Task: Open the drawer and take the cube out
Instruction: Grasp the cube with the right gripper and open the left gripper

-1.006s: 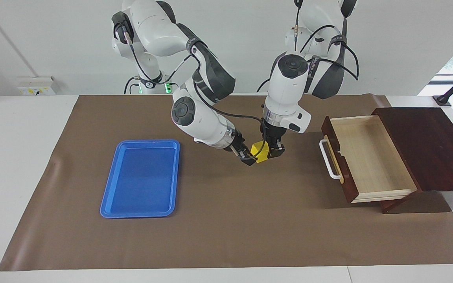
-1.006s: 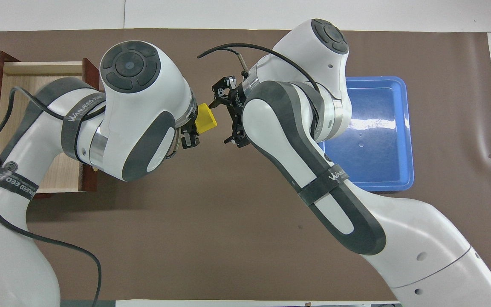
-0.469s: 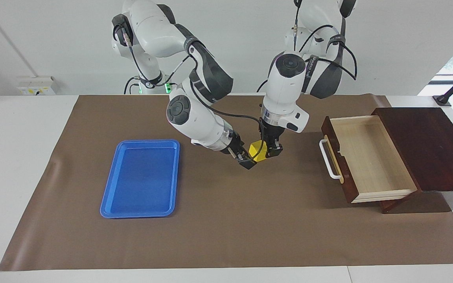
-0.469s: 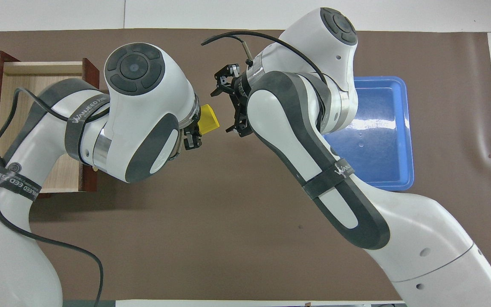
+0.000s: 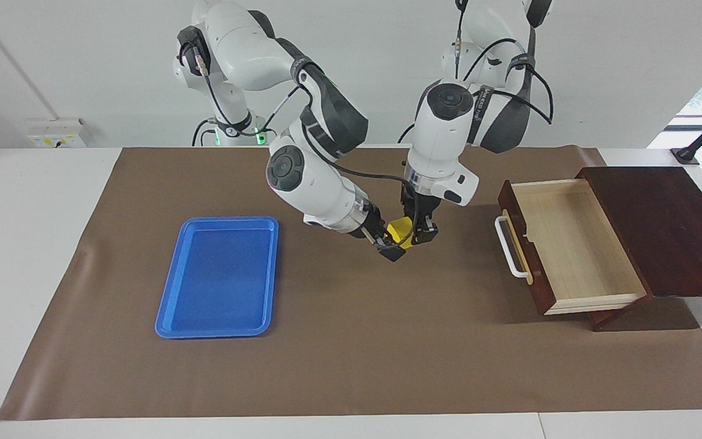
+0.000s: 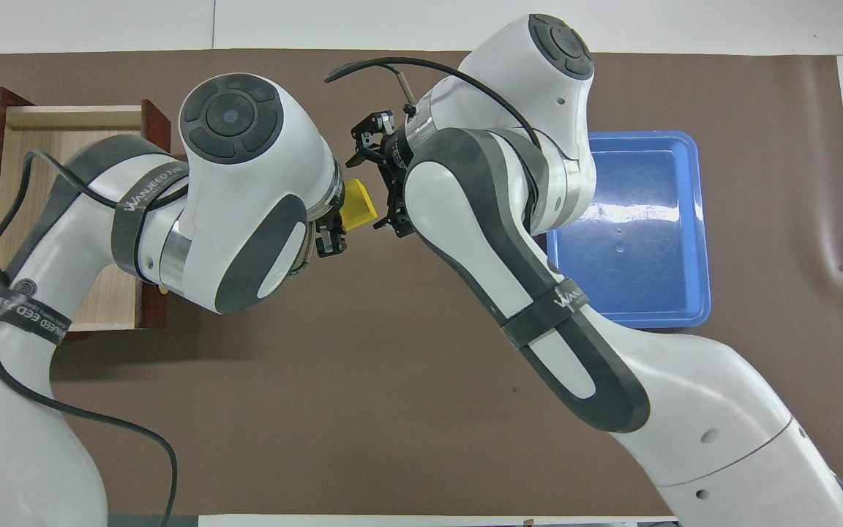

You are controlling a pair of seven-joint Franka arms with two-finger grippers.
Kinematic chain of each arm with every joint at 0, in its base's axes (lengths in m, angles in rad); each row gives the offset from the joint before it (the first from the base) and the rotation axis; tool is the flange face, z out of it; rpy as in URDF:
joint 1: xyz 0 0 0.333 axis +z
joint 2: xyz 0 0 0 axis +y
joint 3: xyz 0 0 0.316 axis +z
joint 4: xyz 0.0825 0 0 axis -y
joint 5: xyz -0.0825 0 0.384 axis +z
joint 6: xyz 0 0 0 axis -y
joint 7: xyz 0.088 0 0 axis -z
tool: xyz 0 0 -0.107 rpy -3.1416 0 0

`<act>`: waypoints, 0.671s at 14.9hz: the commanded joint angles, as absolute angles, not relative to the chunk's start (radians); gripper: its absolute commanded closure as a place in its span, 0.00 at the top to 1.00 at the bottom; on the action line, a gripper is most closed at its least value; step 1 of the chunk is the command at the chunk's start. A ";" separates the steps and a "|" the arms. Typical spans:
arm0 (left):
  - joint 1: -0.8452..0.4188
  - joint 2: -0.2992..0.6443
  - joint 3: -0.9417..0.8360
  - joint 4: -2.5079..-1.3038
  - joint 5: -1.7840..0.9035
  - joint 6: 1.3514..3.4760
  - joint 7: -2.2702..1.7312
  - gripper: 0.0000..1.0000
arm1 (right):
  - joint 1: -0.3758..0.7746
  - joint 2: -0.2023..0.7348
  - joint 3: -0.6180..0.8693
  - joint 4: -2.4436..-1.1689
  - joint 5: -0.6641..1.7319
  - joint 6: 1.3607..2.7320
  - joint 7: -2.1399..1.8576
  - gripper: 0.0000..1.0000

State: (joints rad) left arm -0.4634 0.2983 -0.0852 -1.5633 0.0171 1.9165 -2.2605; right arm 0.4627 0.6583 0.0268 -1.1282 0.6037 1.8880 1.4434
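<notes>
The drawer [image 5: 564,244] is seen pulled well out of its dark wooden box [image 5: 662,228] at the left arm's end of the bench [image 5: 34,244], and its pale interior is bare, so the opening is judged done and the cube [image 5: 401,233] already taken out. The cube is held up in the air over the brown mat [image 5: 351,341], between the drawer and the blue tray [image 5: 220,277], clamped in the left gripper [image 5: 422,235], which hangs down onto it from above. The right gripper [image 5: 390,245] is brought in slantwise from the tray's side, its fingers spread apart around the cube – whether they touch it cannot be told from either view. A handover between the two arms is judged to be under way: the closing of the right gripper on the cube and the release by the left are not yet made. What is left, as far as can be read, is only the putting down of the cube – perhaps on the tray, which lies well apart from the drawer and carries nothing
</notes>
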 commanded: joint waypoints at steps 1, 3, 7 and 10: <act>-0.476 0.284 -0.072 -1.585 0.018 1.934 -2.264 0.00 | 0.466 0.675 0.029 -1.097 0.598 1.875 1.463 0.95; -0.476 0.285 -0.072 -1.585 0.018 1.934 -2.264 0.00 | 0.468 0.672 0.029 -1.103 0.600 1.875 1.465 0.95; -0.476 0.284 -0.072 -1.585 0.018 1.934 -2.264 0.00 | 0.466 0.666 0.029 -1.124 0.600 1.884 1.463 0.92; -0.474 0.284 -0.072 -1.586 0.018 1.934 -2.266 0.00 | 0.466 0.663 0.028 -1.138 0.600 1.885 1.463 0.91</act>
State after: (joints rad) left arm -0.4634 0.2983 -0.0851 -1.5634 0.0171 1.9171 -2.2605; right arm 0.4689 0.6614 0.0261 -1.1327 0.6037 1.8869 1.4441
